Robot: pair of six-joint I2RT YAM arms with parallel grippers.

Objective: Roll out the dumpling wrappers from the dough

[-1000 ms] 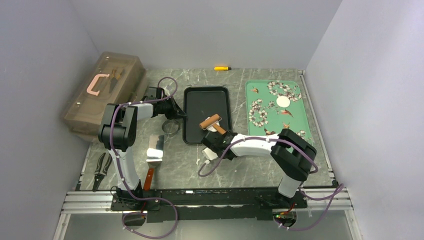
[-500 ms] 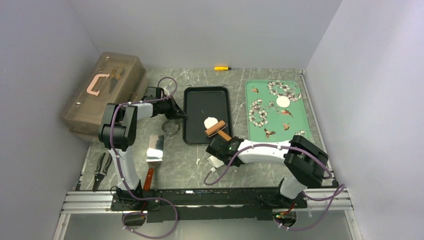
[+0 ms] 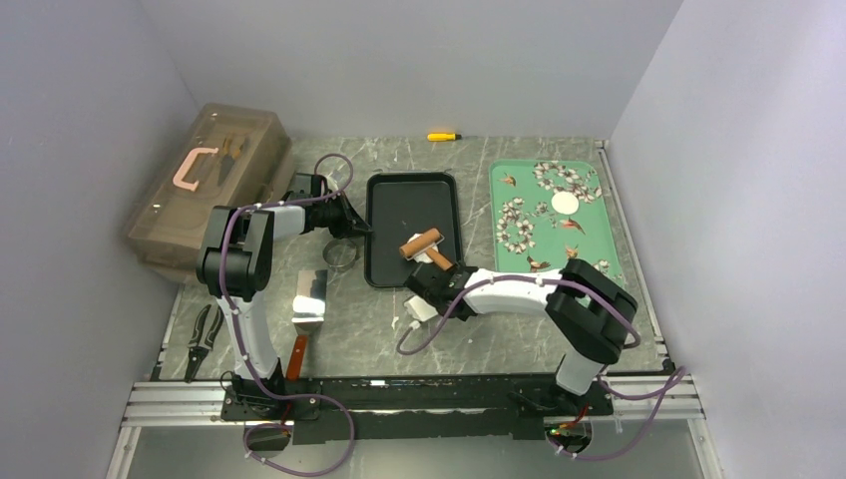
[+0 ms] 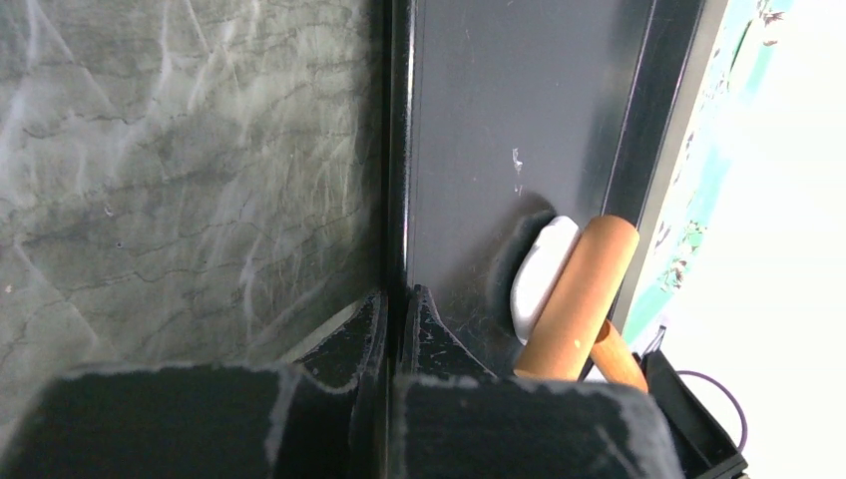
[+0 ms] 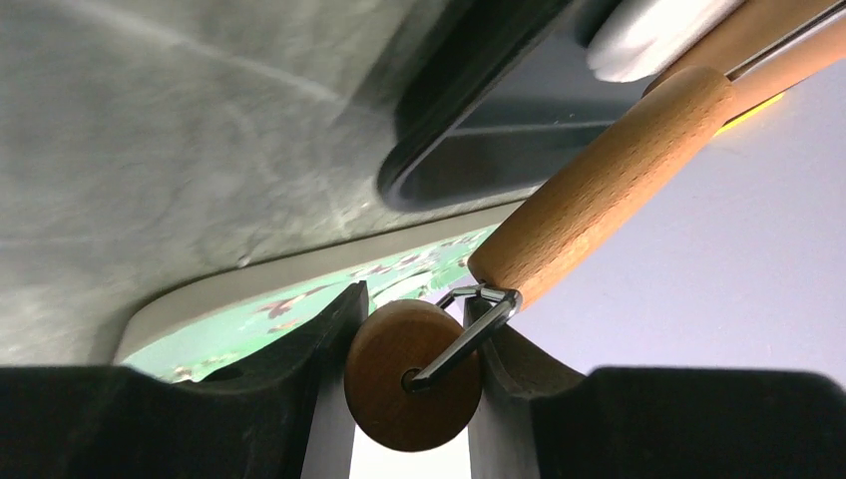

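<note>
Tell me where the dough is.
Left wrist view: the dough lies in the black tray near its right rim, against the wooden roller in the right claw.

Smooth, matt brown wood on the roller point(image 5: 599, 165), with a bright metal wire bracket point(image 5: 469, 324) at its end. Soft, matt white dough point(image 4: 539, 274). Smooth black tray point(image 4: 479, 120) with a dull sheen and faint scuffs. Veined, stone-look counter point(image 4: 180, 150), faintly glossy. Translucent brown plastic toolbox point(image 3: 214, 175). Shiny metal ring cutter point(image 3: 344, 264).
</note>
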